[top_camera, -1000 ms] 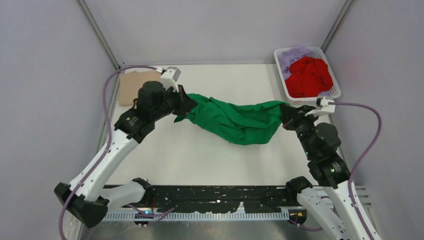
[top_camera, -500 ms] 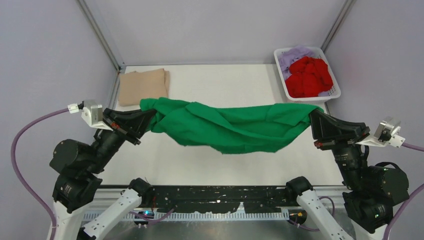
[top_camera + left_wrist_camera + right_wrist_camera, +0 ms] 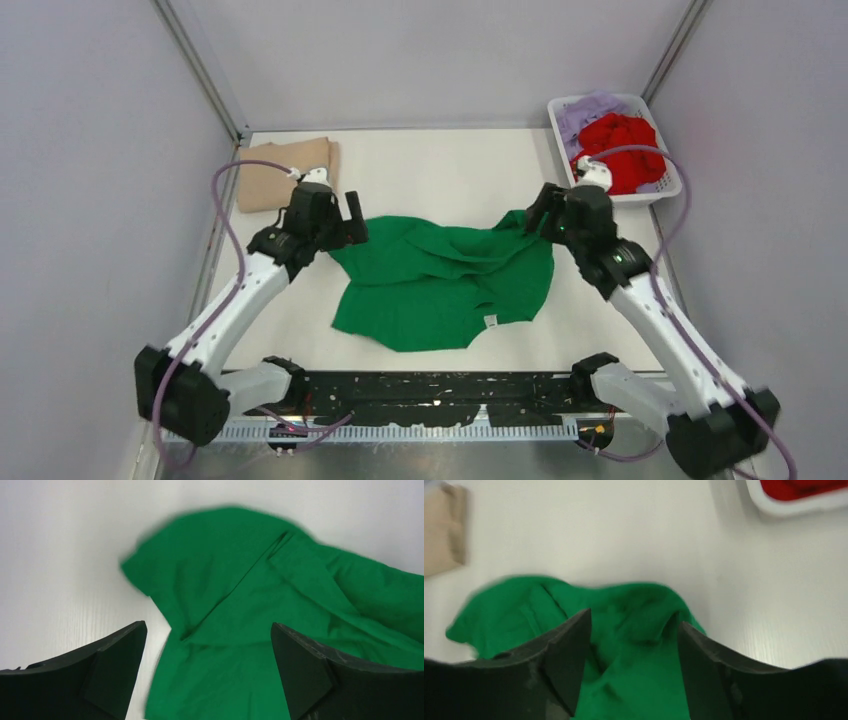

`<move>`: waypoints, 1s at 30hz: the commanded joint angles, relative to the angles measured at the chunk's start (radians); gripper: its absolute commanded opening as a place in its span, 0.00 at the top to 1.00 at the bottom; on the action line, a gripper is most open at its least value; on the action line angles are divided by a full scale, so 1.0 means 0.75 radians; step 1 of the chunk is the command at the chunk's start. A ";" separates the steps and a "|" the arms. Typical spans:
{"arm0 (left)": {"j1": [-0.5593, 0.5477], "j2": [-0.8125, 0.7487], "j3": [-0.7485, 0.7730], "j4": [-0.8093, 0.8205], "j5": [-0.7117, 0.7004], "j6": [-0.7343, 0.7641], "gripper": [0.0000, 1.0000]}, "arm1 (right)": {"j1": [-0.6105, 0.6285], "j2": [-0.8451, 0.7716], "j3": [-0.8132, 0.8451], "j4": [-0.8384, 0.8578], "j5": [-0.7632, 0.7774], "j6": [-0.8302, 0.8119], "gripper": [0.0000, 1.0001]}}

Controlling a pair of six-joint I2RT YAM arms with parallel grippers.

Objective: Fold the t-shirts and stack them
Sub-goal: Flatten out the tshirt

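Both grippers are empty now. The left gripper (image 3: 347, 214) has its jaws spread wide, and in its wrist view there's only green cloth lying below the gap, nothing pinched. Same for the right gripper (image 3: 533, 208): wide open, hanging just over the far right corner of the cloth. From the top it's hard to say whether the fingertips brush the fabric or sit just above it.

Half a second ago the green shirt (image 3: 440, 280) was stretched in the air between the two arms, one end clamped in each. Now it's down on the table (image 3: 430, 165), roughly mid-table, and both arms have let go at its far edge. So I'd say the lay-out step is basically done and the folding comes next.

It isn't a clean spread though. The far edge is bunched and creased and the outline is lopsided, so it may want some smoothing first.

The tan shirt (image 3: 285, 170) sits folded at the far left corner, which looks like the start of the stack. The red shirt (image 3: 620, 150) and the lavender shirt (image 3: 585, 108) are in the basket (image 3: 668, 187) at the far right, not yet done.
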 commanded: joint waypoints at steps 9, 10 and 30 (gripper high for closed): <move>0.143 0.234 -0.037 0.064 0.376 -0.059 0.00 | -0.021 0.381 -0.001 -0.014 0.102 0.018 0.04; 0.143 0.247 -0.051 0.082 0.423 -0.061 0.00 | -0.020 0.359 -0.027 0.017 0.061 0.017 0.05; -0.067 0.760 -0.189 0.347 0.718 -0.202 0.00 | -0.010 0.788 -0.303 0.279 -0.286 0.220 0.05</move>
